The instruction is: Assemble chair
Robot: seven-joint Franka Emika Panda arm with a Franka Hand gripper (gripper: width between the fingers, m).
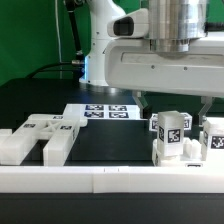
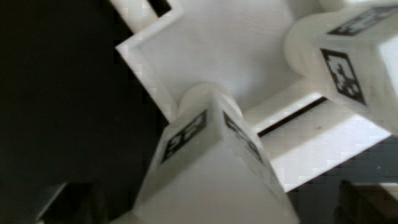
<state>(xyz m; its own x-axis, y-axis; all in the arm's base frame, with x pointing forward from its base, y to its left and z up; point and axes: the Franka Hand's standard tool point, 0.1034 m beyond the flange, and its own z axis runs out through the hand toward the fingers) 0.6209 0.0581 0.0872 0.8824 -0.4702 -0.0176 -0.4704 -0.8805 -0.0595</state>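
Jaws wide apart, clamped on nothing. Ext. view: gripper (image 1: 172, 108) low over the black table (image 1: 40, 105), dark fingers (image 1: 141, 100) either side of and just above an upright tagged block (image 1: 170, 132), gap visible at each finger. Just beside it, toward ext. view's right, a second tagged block (image 1: 213, 135), partly cut by frame edge. Well apart, toward ext. view's left, a slotted piece (image 1: 40, 135) lying flat near the front. Marker board (image 1: 104, 110) flat on table farther back, between slotted piece and blocks. Long white rail (image 1: 110, 182) across the front, both blocks standing just behind it. Wrist view: very close, blurred. Tall white part (image 2: 210, 150) w/ tag filling the foreground; rounded tagged part (image 2: 347, 60) near it, apart; flat white panel (image 2: 196, 60) beyond both, over dark table. Can't tell here which chair part is which, or whether panel belongs to chair.
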